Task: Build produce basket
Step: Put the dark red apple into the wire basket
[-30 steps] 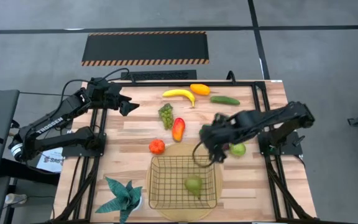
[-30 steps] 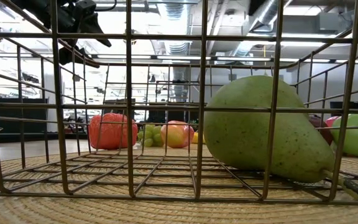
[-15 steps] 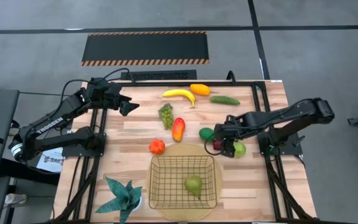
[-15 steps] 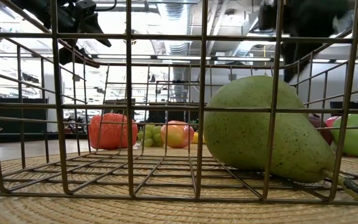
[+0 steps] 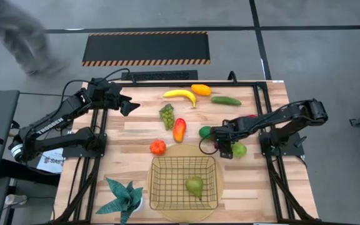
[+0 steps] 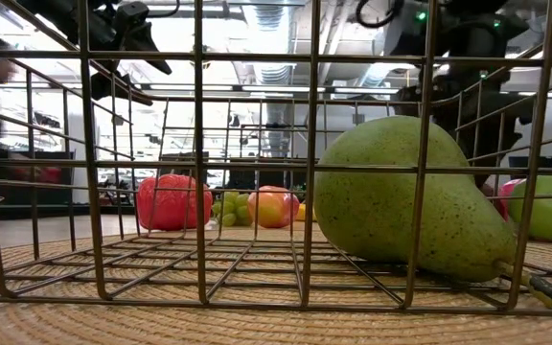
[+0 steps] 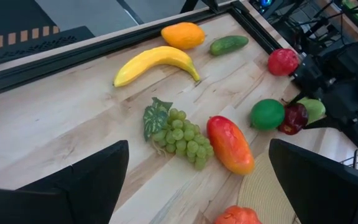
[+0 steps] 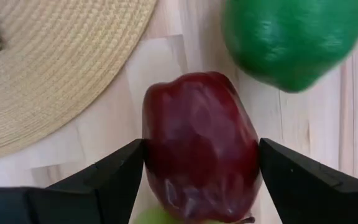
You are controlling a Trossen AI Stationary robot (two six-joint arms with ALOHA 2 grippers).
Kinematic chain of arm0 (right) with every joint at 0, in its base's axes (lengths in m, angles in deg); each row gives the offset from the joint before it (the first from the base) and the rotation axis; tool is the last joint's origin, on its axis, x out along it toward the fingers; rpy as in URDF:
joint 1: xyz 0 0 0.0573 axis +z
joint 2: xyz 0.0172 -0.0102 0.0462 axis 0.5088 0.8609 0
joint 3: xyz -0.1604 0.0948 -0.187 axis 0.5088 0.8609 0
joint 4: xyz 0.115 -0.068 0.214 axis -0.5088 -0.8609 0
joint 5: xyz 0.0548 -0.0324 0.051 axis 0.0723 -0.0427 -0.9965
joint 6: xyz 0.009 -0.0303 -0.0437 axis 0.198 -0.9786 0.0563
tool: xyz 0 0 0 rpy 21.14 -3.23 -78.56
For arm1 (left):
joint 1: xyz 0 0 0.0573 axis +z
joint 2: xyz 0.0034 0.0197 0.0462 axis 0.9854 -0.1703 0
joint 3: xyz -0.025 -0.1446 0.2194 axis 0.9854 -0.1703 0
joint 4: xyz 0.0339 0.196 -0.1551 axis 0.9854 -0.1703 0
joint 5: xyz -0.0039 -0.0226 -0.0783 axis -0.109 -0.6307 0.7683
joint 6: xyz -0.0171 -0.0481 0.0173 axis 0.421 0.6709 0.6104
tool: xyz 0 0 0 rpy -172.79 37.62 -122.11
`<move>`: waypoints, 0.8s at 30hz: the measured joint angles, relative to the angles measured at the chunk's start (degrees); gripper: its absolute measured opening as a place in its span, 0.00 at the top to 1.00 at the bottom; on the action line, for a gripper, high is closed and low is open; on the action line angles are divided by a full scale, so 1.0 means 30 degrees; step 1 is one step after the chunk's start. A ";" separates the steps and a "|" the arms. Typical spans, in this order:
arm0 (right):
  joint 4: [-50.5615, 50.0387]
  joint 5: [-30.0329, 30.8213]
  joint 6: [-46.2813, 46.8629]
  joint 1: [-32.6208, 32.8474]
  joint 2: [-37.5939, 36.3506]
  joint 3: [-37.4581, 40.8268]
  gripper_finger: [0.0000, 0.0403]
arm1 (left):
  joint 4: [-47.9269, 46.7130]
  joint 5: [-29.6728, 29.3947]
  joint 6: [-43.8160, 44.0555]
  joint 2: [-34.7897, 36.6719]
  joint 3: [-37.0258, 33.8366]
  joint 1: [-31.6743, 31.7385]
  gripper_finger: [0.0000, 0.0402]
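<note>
My right gripper (image 5: 220, 147) is down on a dark red apple (image 8: 199, 146) on the table. The apple lies between the lime (image 5: 205, 132) and the green apple (image 5: 239, 150), just beyond the round mat. The wire basket (image 5: 154, 181) stands on that mat with the pear (image 5: 194, 185) lying inside. Banana (image 5: 180, 95), orange fruit (image 5: 200, 89), cucumber (image 5: 225, 100), grapes (image 5: 166, 115), mango (image 5: 179, 129) and tomato (image 5: 158, 147) lie on the wood. My left gripper (image 5: 128, 107) waits open above the far left of the table. My right gripper pinches the dark red apple between its two fingers, one finger (image 8: 120, 177) on each side (image 8: 151, 143) of its body. It comes from above, pointing down. The apple still sits on the table, against the green apple.
A teal leafy plant (image 5: 124, 197) stands at the near left corner beside the basket. Another red fruit (image 7: 283, 61) lies under my right arm. The round tan mat (image 5: 186, 151) reaches close to the apples. Bare wood shows left of the tomato.
My right gripper has swung from above the basket's far right corner toward the table's right edge and come down around the dark red apple. A person has walked into the floor area beyond the far left corner. The fruit has stayed put.
</note>
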 joint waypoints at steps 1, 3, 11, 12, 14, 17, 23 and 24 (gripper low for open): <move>0.0131 -0.0042 -0.0151 -0.0028 0.0124 0.0007 0.21 | 0.0000 -0.0004 0.0002 0.0000 0.0000 0.0000 0.07; 0.0371 -0.0069 -0.0172 -0.0102 0.0194 0.0015 0.21 | -0.0015 0.0000 0.0010 0.0000 0.0000 0.0000 0.07; 0.0274 -0.0083 0.0644 -0.0077 0.0206 -0.0009 0.27 | -0.0022 -0.0157 0.0017 0.0000 0.0000 0.0000 0.07; 0.0238 -0.0090 0.0837 -0.0045 0.0057 -0.0110 0.28 | -0.0029 -0.0160 0.0017 0.0000 0.0000 0.0000 0.07; 0.0066 -0.0142 0.1188 0.0028 -0.0182 -0.0325 0.30 | -0.0024 -0.0160 0.0019 -0.0003 0.0000 0.0000 0.07; -0.0231 -0.0280 0.1575 0.0086 -0.0929 -0.1055 0.31 | -0.0029 -0.0160 0.0024 0.0000 0.0000 -0.0007 0.07; -0.1265 0.0287 0.2535 0.0078 -0.2400 -0.3192 0.31 | -0.0034 -0.0153 0.0031 -0.0005 0.0000 -0.0007 0.07; -0.1156 0.0288 0.2747 0.0078 -0.2623 -0.3679 0.31 | -0.0029 -0.0146 0.0031 -0.0001 0.0000 -0.0009 0.07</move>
